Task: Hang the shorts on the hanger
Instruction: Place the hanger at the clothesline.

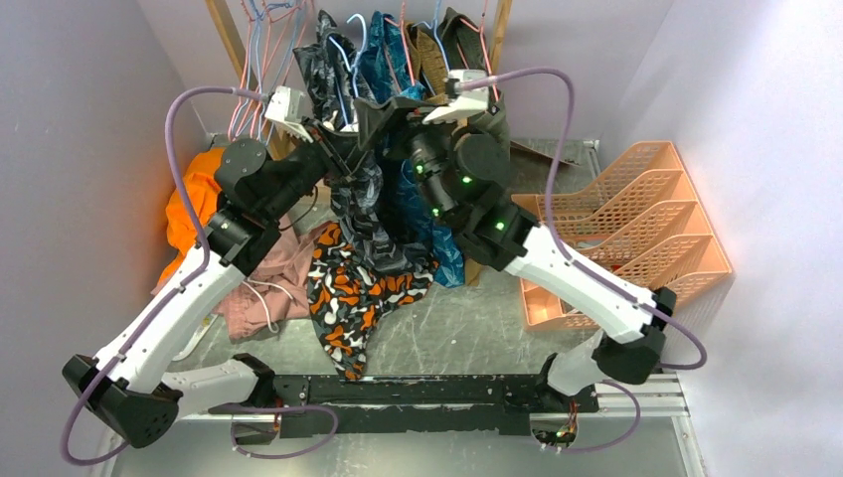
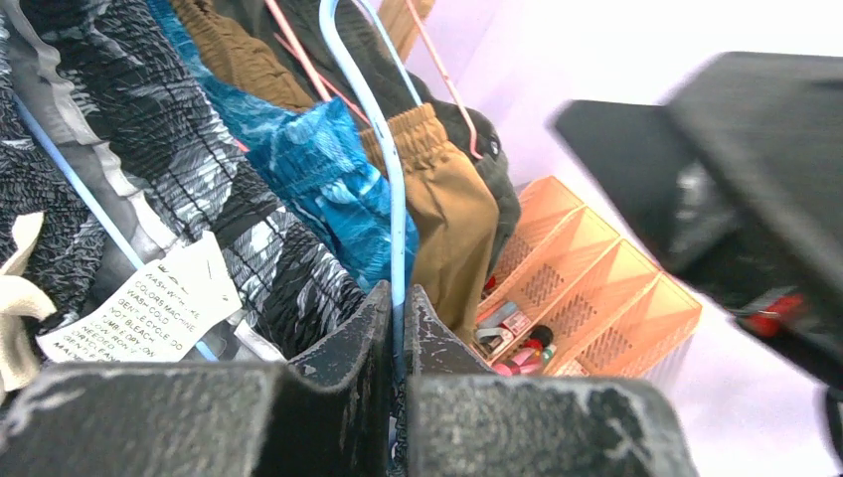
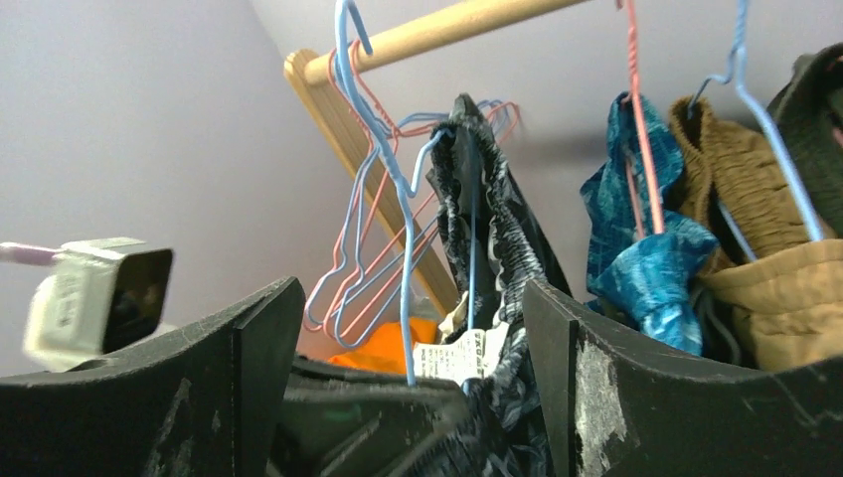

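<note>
Your left gripper [image 2: 398, 303] is pinched on the thin light-blue wire hanger [image 2: 390, 179] carrying the charcoal streaky-print fabric shorts [image 2: 189, 159]. Your right gripper [image 3: 413, 298] is spread wide, straddling the shorts.

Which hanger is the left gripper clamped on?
The light-blue wire hanger carrying the dark leaf-print shorts; its wire sits pinched in the shut left gripper. The pink hangers on the wooden rail are untouched.

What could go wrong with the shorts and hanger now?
1. Only the left gripper pinches the thin wire of the hanger; it could twist or slip out.
2. The right gripper stands open on either side of the shorts, so pulling back could snag the fabric and drag them off.
</note>
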`<control>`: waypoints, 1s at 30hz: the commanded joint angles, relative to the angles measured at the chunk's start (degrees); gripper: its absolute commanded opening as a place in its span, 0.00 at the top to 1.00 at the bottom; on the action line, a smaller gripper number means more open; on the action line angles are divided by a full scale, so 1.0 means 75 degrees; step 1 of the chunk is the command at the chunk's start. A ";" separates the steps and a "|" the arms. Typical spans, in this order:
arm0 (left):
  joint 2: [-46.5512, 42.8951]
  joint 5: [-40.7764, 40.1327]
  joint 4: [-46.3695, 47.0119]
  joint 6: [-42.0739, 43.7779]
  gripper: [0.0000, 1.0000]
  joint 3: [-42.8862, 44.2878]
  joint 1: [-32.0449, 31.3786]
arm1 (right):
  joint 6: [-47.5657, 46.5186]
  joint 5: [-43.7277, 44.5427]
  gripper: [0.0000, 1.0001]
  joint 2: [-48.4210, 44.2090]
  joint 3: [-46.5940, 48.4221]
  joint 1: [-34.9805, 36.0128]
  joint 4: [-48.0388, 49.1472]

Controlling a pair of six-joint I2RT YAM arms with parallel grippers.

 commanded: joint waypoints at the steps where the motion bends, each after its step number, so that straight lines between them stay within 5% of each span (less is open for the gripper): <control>1: 0.0291 0.0126 -0.0324 0.0143 0.93 0.0759 0.0438 | -0.0048 0.0226 0.14 -0.0801 -0.0261 0.0016 -0.0171; 11: 0.1683 0.1969 -0.1174 0.0014 0.93 0.2703 0.1491 | 0.0418 -0.0016 0.08 -0.3414 -0.2610 0.0018 -0.0938; 21: 0.2680 0.3797 -0.0499 -0.1017 0.93 0.3562 0.2416 | 0.0777 -0.0313 0.09 -0.5374 -0.4362 0.0017 -0.2297; 30: 0.3588 0.4190 -0.0833 -0.1416 0.93 0.4941 0.2844 | 0.0745 -0.0658 0.10 -0.6331 -0.5064 0.0016 -0.3039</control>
